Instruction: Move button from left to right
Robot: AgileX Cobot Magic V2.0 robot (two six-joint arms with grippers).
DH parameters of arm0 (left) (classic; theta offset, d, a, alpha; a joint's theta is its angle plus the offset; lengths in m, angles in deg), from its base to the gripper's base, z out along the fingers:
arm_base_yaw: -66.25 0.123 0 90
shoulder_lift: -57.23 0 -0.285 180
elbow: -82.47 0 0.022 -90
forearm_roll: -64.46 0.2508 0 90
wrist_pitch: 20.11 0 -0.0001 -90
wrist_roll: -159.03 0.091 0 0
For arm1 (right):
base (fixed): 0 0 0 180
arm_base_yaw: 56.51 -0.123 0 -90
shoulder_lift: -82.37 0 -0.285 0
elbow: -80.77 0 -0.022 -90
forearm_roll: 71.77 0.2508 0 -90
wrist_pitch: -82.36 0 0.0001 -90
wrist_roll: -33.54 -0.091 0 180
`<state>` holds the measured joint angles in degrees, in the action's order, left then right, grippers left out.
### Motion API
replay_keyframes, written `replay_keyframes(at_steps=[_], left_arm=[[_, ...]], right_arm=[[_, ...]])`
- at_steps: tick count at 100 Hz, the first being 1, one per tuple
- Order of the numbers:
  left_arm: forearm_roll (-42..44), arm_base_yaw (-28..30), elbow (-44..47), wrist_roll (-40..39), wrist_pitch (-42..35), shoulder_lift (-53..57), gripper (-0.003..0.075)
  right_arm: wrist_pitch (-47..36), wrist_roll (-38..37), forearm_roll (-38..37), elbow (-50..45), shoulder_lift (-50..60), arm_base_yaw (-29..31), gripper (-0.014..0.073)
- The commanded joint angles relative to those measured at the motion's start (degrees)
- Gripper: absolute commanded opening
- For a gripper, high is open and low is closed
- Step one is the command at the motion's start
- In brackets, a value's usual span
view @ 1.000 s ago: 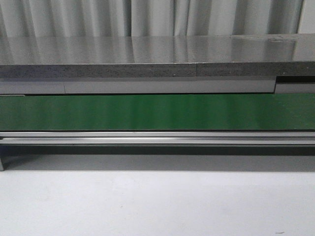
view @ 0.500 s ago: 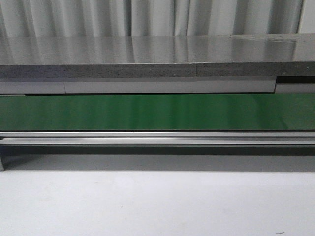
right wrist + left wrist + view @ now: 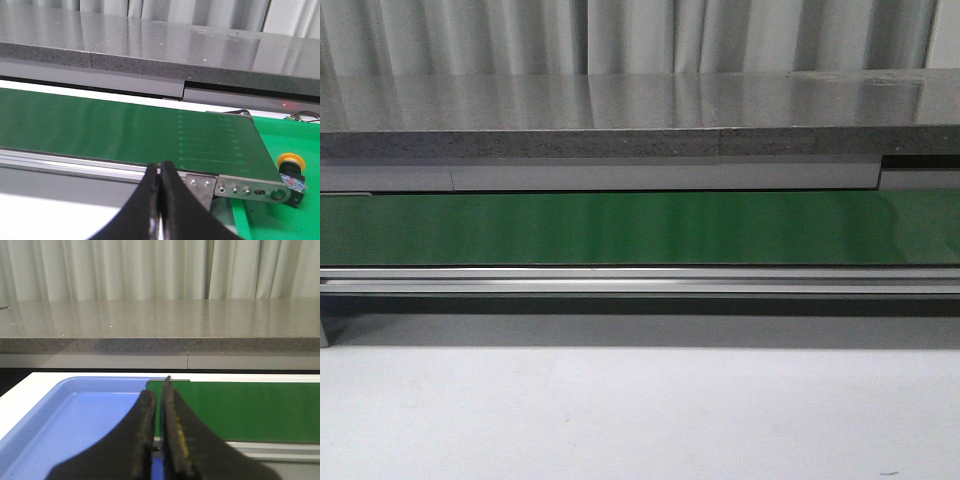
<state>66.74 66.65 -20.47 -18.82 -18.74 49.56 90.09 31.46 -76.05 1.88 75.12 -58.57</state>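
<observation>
One button [image 3: 291, 172] in sight: yellow cap, black body, sitting on the bright green mat [image 3: 295, 135] just past the end of the green conveyor belt [image 3: 125, 131], right wrist view only. One blue tray [image 3: 75, 420] beneath the left tool [image 3: 159, 432]. Both tools clenched and empty; right tool [image 3: 160, 200] near the belt rail, apart from the button. Front view shows neither arm. Judgement: button already moved to the right and let go. Next move calls for no further grasp.
</observation>
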Motion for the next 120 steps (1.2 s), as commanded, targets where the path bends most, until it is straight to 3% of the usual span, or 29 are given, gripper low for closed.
replay_keyframes(at_steps=[1, 37, 120], left_arm=[[0.11, -0.54, 0.61, -0.62, -5.49, 1.82, 0.0005], [0.99, -3.46, 2.32, -0.85, -5.65, 2.21, 0.0005], [0.88, -3.46, 2.32, -0.85, -5.65, 2.21, 0.0005]], right_arm=[[-4.97, 0.59, -0.68, -0.02, 0.98, -0.04, -0.0068], [-4.99, 0.59, -0.68, -0.02, 0.93, -0.04, -0.0068], [-4.99, 0.59, -0.68, -0.02, 0.93, -0.04, -0.0068]])
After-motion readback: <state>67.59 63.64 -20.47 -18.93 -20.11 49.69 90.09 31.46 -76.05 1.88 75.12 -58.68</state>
